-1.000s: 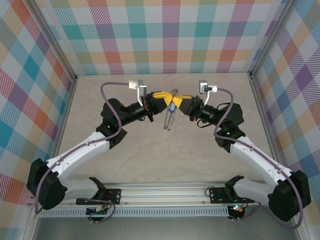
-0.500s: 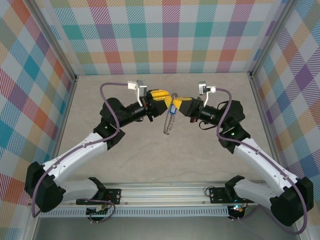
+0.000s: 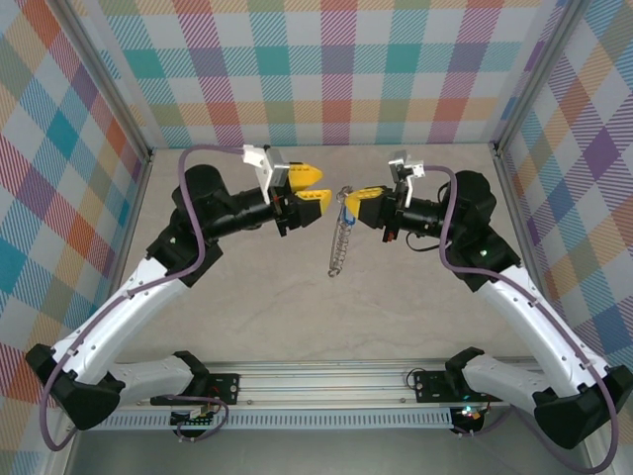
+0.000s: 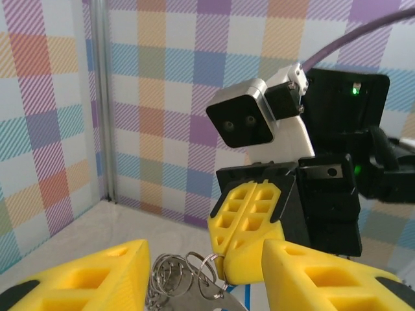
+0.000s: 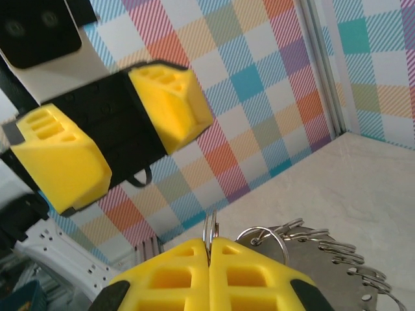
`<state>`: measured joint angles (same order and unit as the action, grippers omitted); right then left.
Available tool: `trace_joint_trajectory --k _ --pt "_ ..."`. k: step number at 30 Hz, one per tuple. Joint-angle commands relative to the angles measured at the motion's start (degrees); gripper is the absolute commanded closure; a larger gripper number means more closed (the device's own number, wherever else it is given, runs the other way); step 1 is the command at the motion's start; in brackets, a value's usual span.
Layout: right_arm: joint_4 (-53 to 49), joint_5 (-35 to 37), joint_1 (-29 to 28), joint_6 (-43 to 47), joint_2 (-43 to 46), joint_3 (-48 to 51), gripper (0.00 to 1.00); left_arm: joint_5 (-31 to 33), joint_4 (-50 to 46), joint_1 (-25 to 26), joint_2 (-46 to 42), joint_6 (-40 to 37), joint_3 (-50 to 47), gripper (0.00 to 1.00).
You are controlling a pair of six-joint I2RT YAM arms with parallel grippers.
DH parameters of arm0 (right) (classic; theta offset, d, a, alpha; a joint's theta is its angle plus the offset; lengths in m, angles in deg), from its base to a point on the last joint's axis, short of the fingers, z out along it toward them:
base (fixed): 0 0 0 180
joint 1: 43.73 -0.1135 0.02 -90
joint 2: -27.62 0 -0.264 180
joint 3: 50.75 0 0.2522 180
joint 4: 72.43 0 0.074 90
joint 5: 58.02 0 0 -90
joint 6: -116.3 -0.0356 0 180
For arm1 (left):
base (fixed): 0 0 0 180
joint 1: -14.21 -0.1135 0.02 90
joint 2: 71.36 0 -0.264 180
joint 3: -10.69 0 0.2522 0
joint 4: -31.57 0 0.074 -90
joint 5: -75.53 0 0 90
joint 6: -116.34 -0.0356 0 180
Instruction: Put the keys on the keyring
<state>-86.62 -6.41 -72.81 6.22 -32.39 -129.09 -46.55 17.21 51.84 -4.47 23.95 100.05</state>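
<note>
The keyring (image 3: 339, 242) hangs edge-on over the middle of the counter (image 3: 287, 307), a little toward 12 o'clock. In the top view its long axis runs from 12 o'clock down to 6 o'clock, with the lower end leaning slightly toward 7. Whether that lower end touches the counter cannot be told. In the right wrist view the hoop (image 5: 337, 259) spreads out toward 4 o'clock, with small wire loops crowding its edge.

The right end effector (image 3: 348, 198) reaches in from 3 o'clock. Its yellow fingers are pressed together on one wire loop at the keyring's top end. The left end effector (image 3: 318, 188) sits near the keyring's 10 o'clock, apart from it. Its jaws stand partly spread with nothing between them.

The counter is pale beige stone-look, bare around the arms. A metal rail (image 3: 326, 381) runs along its 6 o'clock edge. Bright plaid walls (image 3: 336, 69) close the space at 9, 12 and 3 o'clock, and grey metal posts (image 3: 506, 148) stand at the corners.
</note>
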Motion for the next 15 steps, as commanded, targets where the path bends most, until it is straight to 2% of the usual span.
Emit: trace_joint_trajectory --k 1,5,15 --pt "-4.4 -3.61 1.28 6.98 -1.0 -2.91 1.0 -6.87 -13.56 -1.51 2.8 -6.85 5.83 0.5" --pt "-3.43 -7.0 3.29 7.0 -2.11 -2.79 1.0 -10.69 -20.23 -3.07 5.86 -9.09 10.26 0.5" --pt "-2.32 -12.62 4.82 6.19 -3.96 -3.0 1.0 -18.95 -23.74 -6.77 11.96 -9.59 14.58 0.59"
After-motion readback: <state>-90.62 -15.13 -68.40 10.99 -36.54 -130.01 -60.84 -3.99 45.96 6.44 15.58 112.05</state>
